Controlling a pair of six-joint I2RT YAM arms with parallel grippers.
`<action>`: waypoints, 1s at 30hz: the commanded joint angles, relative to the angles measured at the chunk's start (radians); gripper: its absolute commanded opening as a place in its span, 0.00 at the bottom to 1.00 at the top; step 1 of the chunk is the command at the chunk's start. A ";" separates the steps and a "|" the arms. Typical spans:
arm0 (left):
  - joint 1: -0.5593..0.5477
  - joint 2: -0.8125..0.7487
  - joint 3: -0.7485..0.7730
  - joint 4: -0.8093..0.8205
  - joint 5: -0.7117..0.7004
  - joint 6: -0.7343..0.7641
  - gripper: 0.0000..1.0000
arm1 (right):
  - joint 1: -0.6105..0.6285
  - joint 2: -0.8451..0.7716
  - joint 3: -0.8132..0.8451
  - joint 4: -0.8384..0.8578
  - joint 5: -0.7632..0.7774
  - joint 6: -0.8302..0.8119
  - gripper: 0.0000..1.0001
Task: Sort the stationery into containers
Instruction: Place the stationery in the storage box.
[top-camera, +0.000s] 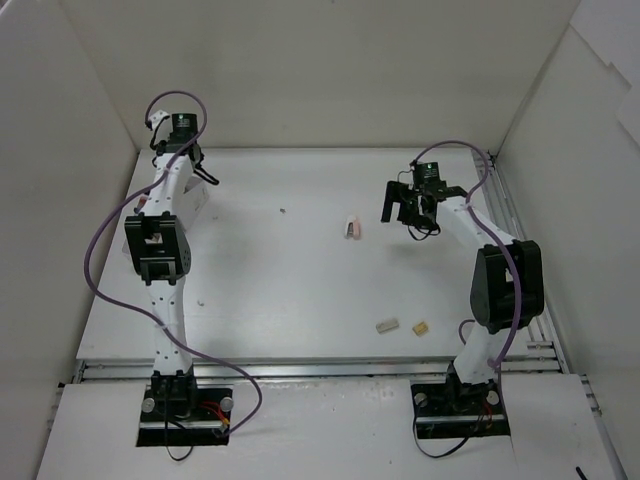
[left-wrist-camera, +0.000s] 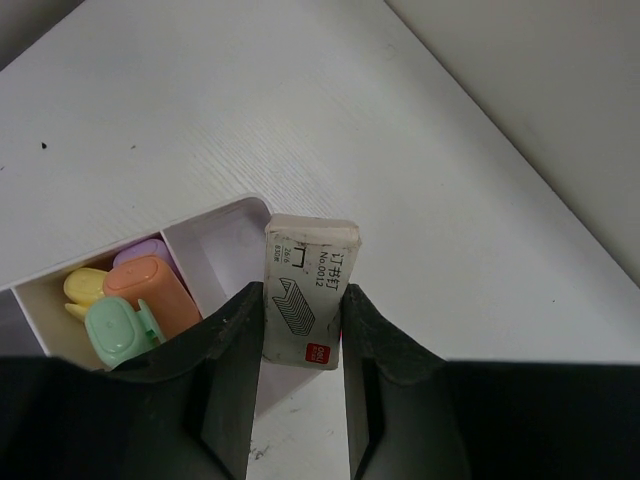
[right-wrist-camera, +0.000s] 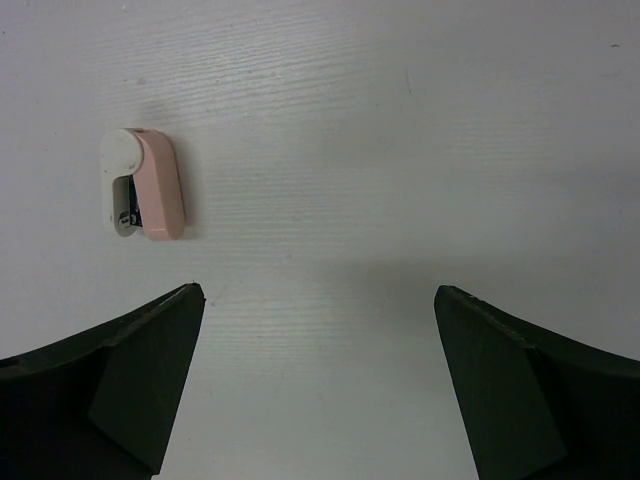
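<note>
Our left gripper (left-wrist-camera: 303, 295) is closed partway on a staple box (left-wrist-camera: 310, 265), holding it over the organiser's (left-wrist-camera: 205, 220) corner, beside its compartment of highlighters (left-wrist-camera: 150, 290). Our right gripper (right-wrist-camera: 318, 291) gapes wide and empty, well right of the organiser, near a pink stapler (right-wrist-camera: 150, 190). Two erasers (top-camera: 388, 325) also lie well right of the organiser, nearer the table's (top-camera: 280, 290) front edge.

staple box (left-wrist-camera: 310, 290) | label: 订书钉 | No.0012 (smaller print too small to read)

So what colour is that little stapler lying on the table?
Pale pink body with a white end. The stapler shows best in the right wrist view.
</note>
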 joint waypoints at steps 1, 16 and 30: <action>-0.001 -0.042 -0.022 0.070 -0.018 -0.048 0.08 | -0.012 0.002 0.058 -0.007 -0.010 0.013 0.98; -0.030 -0.067 -0.052 -0.020 -0.145 -0.195 0.09 | -0.012 -0.005 0.049 -0.021 0.012 0.003 0.98; -0.030 -0.120 -0.090 -0.079 -0.176 -0.314 0.47 | -0.024 -0.021 0.037 -0.032 0.029 -0.024 0.98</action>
